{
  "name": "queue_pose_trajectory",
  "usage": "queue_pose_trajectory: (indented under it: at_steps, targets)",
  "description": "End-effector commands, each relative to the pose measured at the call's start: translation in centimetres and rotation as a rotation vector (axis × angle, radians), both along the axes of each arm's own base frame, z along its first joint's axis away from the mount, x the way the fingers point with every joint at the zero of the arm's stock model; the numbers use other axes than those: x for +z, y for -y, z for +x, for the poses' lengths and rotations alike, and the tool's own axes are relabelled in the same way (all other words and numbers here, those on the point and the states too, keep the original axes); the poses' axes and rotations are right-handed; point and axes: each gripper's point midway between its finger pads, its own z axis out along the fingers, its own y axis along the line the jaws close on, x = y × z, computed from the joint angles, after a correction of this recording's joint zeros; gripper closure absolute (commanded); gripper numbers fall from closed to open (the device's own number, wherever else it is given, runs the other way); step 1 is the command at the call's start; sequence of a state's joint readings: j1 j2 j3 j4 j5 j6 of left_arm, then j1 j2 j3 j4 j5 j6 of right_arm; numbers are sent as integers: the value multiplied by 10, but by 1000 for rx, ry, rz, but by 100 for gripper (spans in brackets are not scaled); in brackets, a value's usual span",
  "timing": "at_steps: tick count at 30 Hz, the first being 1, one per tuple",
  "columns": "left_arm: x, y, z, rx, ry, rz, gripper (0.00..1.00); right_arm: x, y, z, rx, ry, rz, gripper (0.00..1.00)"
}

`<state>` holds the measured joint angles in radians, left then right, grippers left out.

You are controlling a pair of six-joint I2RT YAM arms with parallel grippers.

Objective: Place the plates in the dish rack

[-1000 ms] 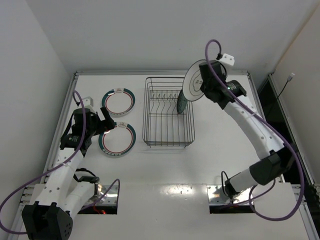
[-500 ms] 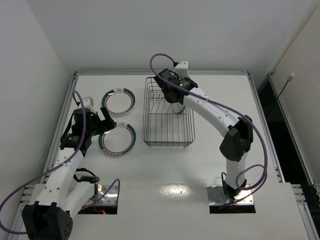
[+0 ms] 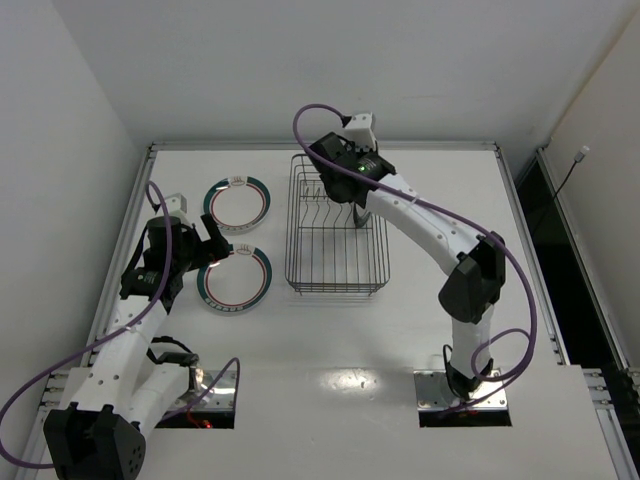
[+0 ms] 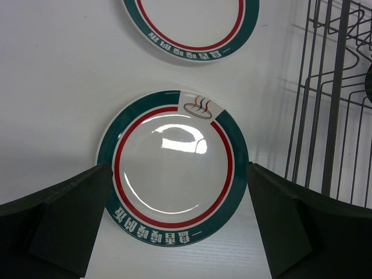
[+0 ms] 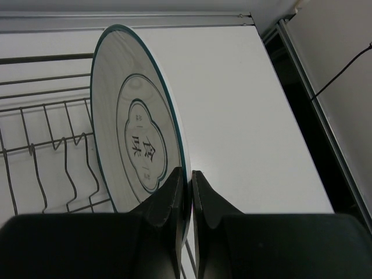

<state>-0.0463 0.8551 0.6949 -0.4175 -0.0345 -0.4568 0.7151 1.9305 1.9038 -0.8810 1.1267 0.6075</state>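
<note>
Right gripper (image 5: 187,181) pinches the plate (image 5: 136,139) by its rim, upright over the dish rack (image 5: 46,58), frame left. Risk: this thin edge grip may let it pivot and miss a slot. Left gripper (image 3: 207,247) spread.

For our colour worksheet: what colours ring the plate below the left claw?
The plate: teal band, red ring; left wrist view.

White worktop (image 3: 440,330) with a metal rail (image 3: 220,146) round the edge, bare white walls (image 3: 250,60) close in behind and left. Dark gap (image 3: 565,250) on the right, thin cable (image 3: 572,172) hanging in it.
</note>
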Motion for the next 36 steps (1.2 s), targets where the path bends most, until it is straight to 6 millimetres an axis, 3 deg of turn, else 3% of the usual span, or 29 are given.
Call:
queue_pose_trajectory:
  at_steps: [1, 5, 14, 18, 22, 26, 31, 32, 33, 35, 36]
  targets:
    - [13, 2, 6, -2, 41, -3, 0, 23, 5, 6, -19, 77, -14, 100]
    - [13, 1, 6, 6, 41, 2, 0, 12, -5, 14, -1, 56, -14, 100]
    - [11, 1, 6, 6, 32, 3, 0, -53, -11, 30, 26, -85, -50, 100]
    - [9, 1, 5, 6, 23, 3, 0, -69, -11, 30, 46, -139, 16, 98]
    - [7, 1, 5, 6, 14, 4, 0, -63, -14, 25, 86, -166, 73, 89]
    - [4, -1, 6, 13, 5, 9, 0, -44, -18, 18, 117, -184, 120, 78]
    - [-5, -15, 5, 97, -33, 38, 0, 1, -10, -2, 132, -144, 161, 66]
    - [-14, -19, 2, 127, -71, 45, 0, 8, -10, -9, 144, -135, 167, 65]
    - [-29, -23, -3, 158, -138, 53, 0, 31, -15, -19, 189, -93, 230, 64]
    - [-39, -33, -9, 237, -210, 68, 0, 36, -23, -31, 250, -76, 296, 60]
    - [-43, -34, -7, 262, -244, 65, 0, 57, -23, -45, 287, -34, 343, 59]
